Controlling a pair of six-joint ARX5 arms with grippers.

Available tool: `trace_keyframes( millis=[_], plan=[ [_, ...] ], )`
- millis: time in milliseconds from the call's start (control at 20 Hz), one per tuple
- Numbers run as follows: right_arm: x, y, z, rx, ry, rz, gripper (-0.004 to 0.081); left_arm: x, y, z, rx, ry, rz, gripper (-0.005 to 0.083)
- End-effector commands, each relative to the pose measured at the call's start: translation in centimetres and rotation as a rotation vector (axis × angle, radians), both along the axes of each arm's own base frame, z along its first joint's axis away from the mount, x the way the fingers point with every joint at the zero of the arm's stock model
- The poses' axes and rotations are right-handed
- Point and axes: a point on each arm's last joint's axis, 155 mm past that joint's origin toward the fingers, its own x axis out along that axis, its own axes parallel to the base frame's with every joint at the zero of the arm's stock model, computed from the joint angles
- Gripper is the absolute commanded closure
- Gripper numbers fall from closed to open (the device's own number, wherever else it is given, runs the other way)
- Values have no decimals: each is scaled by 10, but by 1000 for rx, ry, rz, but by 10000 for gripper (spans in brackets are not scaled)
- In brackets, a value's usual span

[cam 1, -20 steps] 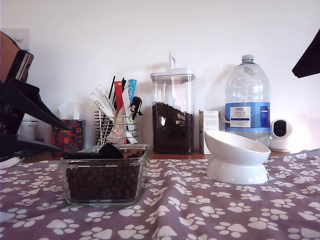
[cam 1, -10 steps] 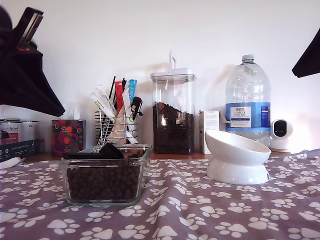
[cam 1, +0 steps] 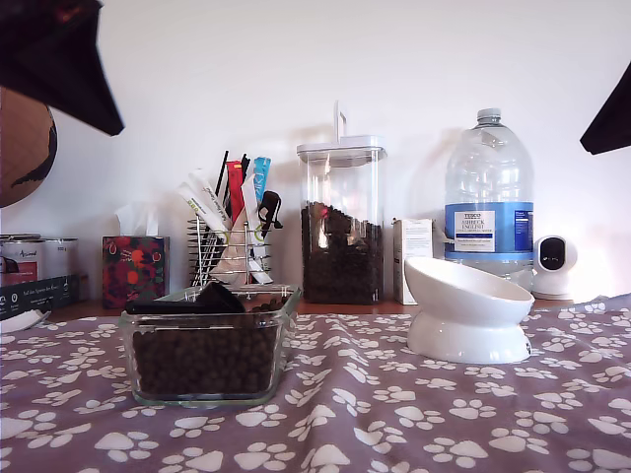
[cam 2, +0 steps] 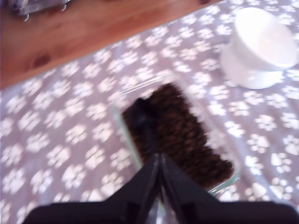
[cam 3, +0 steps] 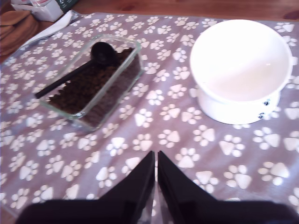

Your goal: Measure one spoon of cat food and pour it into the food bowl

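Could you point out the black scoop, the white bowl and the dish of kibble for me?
spoon (cam 3: 103, 53): second wrist view, on its round cup.
food bowl (cam 3: 238, 60): second wrist view, on the inner wall.
glass dish (cam 1: 209, 392): exterior view, on its front glass wall, near the base.

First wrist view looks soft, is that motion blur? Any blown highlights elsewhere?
First wrist view: blurred throughout, the cat food and spoon smeared, consistent with motion. Second wrist view: sharper, but the food bowl is overexposed, its inside nearly featureless white. Exterior view: in focus, evenly lit; the dark arm shapes at the exterior view's upper corners are silhouettes.
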Motion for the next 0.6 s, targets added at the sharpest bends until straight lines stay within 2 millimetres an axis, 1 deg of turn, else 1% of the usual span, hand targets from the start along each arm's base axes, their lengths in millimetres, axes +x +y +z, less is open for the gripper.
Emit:
trace_keyframes(
  millis=[0, 50, 150, 250, 350, 450, 550],
  plan=[
    [0, 2, -4, 1, 2, 11, 783, -2, -13, -8, 30, -30, -32, 796],
    [-1, 6, -2, 9, -6, 26, 783, -5, -20, -7, 28, -44, -50, 796],
    [-4, 20, 9, 36, -52, 93, 783, -8, -31, -6, 14, -64, -80, 796],
    [-6, 34, 20, 42, -114, 153, 783, -6, -34, -7, -1, -82, -81, 796],
    [-11, 46, 24, 48, -135, 196, 783, 1, -38, -13, 1, -78, -80, 796],
    [-12, 46, 22, 30, -133, 193, 783, 5, -44, -27, 19, -43, -90, 796],
    [-12, 44, 15, 3, -118, 188, 783, 4, -47, -45, 62, 30, -89, 782]
  ],
)
